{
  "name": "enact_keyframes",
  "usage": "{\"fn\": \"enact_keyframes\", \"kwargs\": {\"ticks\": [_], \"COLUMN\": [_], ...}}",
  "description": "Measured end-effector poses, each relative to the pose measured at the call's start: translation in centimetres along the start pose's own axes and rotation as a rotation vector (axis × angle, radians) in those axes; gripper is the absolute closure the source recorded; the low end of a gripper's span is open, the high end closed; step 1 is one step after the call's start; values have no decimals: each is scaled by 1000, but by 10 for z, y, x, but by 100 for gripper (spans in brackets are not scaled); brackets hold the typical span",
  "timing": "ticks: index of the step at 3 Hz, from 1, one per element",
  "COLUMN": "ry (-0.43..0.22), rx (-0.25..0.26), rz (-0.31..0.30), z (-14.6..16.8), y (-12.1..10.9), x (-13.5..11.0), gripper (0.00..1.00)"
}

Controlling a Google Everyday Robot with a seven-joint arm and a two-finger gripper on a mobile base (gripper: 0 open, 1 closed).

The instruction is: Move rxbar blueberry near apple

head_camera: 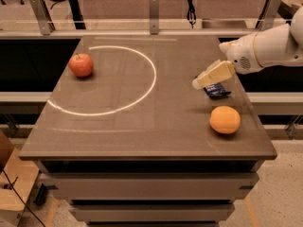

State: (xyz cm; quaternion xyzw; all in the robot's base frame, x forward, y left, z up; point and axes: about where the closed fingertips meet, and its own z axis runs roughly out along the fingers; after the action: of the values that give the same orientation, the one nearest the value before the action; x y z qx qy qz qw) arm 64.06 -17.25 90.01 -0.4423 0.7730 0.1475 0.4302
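Note:
The rxbar blueberry [217,90] lies flat on the table [142,136] at the right side, dark navy wrapper, partly hidden by my gripper. My gripper [204,80] reaches in from the right on a white arm and hangs just above and left of the bar. The apple [81,65], red with an orange blush, sits at the far left of the table, well apart from the bar.
An orange round fruit [225,119] sits near the table's right front edge, just in front of the bar. A white arc of light [142,89] curves across the tabletop. Metal rail posts [154,13] stand behind the table.

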Motion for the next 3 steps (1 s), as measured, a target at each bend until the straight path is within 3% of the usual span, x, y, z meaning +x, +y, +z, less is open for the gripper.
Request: {"fn": "enact_keyframes", "kwargs": {"ticks": [3], "ry": [79], "rx": [-41], "rz": [123], "z": [38], "y": [2], "x": [60], "gripper": [0]}}
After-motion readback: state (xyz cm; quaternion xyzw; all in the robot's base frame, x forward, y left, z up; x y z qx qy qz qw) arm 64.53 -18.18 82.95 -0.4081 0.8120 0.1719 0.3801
